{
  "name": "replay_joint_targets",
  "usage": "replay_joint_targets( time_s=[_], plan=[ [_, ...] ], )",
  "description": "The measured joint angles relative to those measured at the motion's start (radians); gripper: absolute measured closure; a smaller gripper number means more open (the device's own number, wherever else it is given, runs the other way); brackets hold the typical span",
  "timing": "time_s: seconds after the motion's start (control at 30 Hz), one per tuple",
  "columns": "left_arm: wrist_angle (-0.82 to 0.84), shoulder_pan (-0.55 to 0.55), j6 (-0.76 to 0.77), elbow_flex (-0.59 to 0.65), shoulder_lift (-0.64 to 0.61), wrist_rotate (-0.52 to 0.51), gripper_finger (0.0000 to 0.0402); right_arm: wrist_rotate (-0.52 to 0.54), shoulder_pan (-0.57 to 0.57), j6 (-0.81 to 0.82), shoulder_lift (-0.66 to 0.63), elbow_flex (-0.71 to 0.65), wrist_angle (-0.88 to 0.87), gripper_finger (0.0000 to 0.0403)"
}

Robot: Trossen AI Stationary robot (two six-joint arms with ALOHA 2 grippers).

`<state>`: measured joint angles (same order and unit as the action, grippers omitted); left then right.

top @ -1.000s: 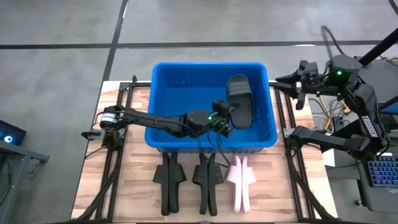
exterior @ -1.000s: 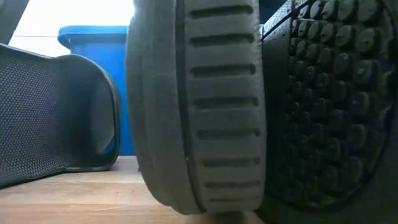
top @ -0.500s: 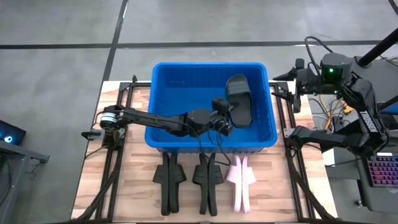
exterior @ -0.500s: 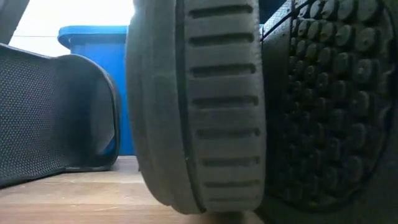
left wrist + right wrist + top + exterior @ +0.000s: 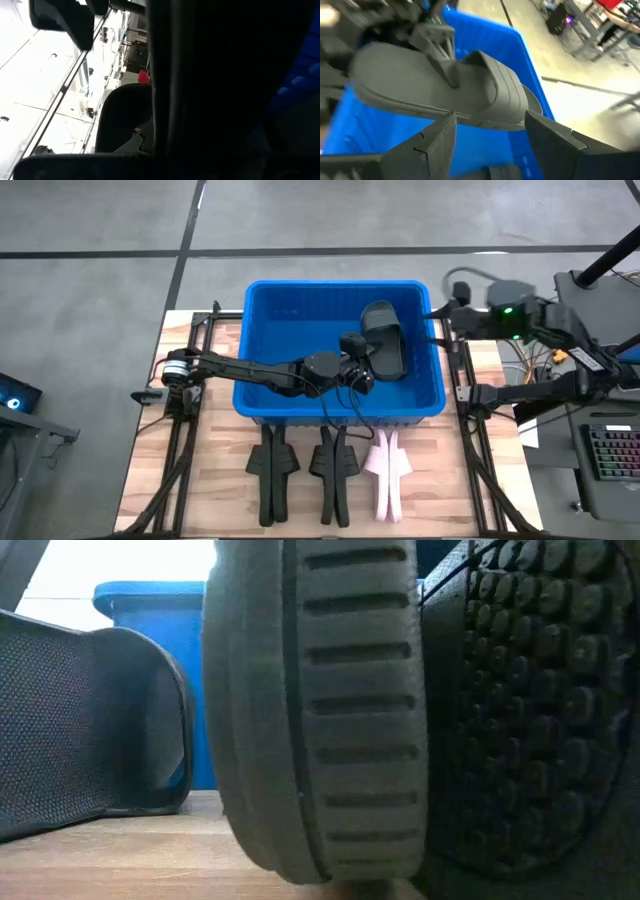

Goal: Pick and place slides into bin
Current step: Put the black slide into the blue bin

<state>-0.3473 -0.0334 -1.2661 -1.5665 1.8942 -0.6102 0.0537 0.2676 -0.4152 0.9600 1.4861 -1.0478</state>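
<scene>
Bright blue plastic marks the largest thing here, the bin [image 5: 270, 320], which stands at the far middle of the wooden table [image 5: 215, 480]; inside it, toward its right end, lies one black slide [image 5: 384, 338], held up off the floor of the bin; the left arm reaches across the bin from the left, and the left gripper [image 5: 362, 373] is clamped on that slide's near edge; the right gripper [image 5: 437, 312] hovers at the bin's right rim, its fingers [image 5: 437, 142] spread apart and holding nothing, with the slide just ahead of them; on the table in front of the bin, three pairs of slides stand on edge in a row, two black pairs [image 5: 272, 470] to the left and middle, and the pale pink pair [image 5: 388, 470] to the right, none touching the bin.
</scene>
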Motion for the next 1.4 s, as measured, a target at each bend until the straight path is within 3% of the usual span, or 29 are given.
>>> replay_joint_targets(
  time_s=[0.17,0.5,0.67,0.9,1.1,1.27,1.4],
  plan=[
    [-0.004,0.001,-0.045,-0.002,0.0,0.0,0.0346,0.131,-0.061,-0.022,0.058,0.0,0.01,0.0168],
    [-0.001,0.001,-0.051,0.0,0.0,0.003,0.0346,0.178,-0.091,-0.048,0.142,0.0,0.093,0.0154],
    [-0.002,0.001,-0.051,0.0,0.0,0.003,0.0346,0.261,-0.137,-0.144,0.19,0.012,0.11,0.0161],
    [-0.001,0.001,-0.053,0.001,0.0,0.004,0.0346,0.272,-0.153,-0.245,0.252,0.036,0.11,0.017],
    [0.0,0.001,-0.056,0.002,0.0,0.001,0.0346,0.445,-0.152,-0.274,0.299,0.036,0.11,0.0181],
    [0.001,0.001,-0.057,0.003,0.0,0.0,0.0346,0.471,-0.152,-0.271,0.306,0.036,0.112,0.022],
    [-0.001,0.001,-0.056,0.003,0.0,0.002,0.0342,0.472,-0.152,-0.235,0.303,0.036,0.112,0.03]
  ],
)
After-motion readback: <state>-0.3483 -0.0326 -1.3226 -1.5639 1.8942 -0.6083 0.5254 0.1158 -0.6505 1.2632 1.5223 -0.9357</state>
